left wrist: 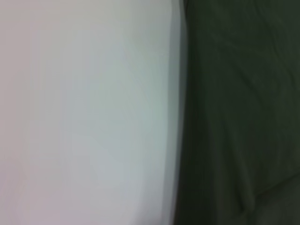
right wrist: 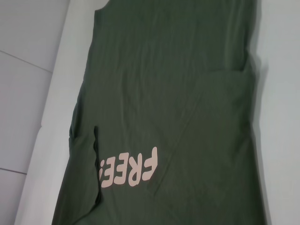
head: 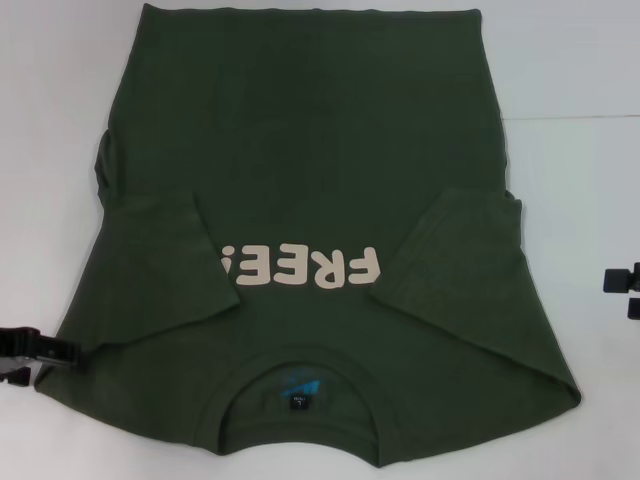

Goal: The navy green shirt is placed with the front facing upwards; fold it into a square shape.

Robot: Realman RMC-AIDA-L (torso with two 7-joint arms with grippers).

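While the navy green shirt lies front up across the middle of the white table, both sleeves folded inward, the left gripper sits at its near left shoulder corner and the right gripper waits off the right edge; both claws are open.

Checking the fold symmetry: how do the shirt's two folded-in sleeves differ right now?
The left sleeve lies folded in with its edge covering the exclamation end of the "FREE!" lettering; the right sleeve stops just beside the F, leaving it bare. The left gripper sits at the left sleeve's shoulder corner; the right gripper hangs off the cloth, away from the right sleeve. Both sleeves lie flat on the navy green shirt.
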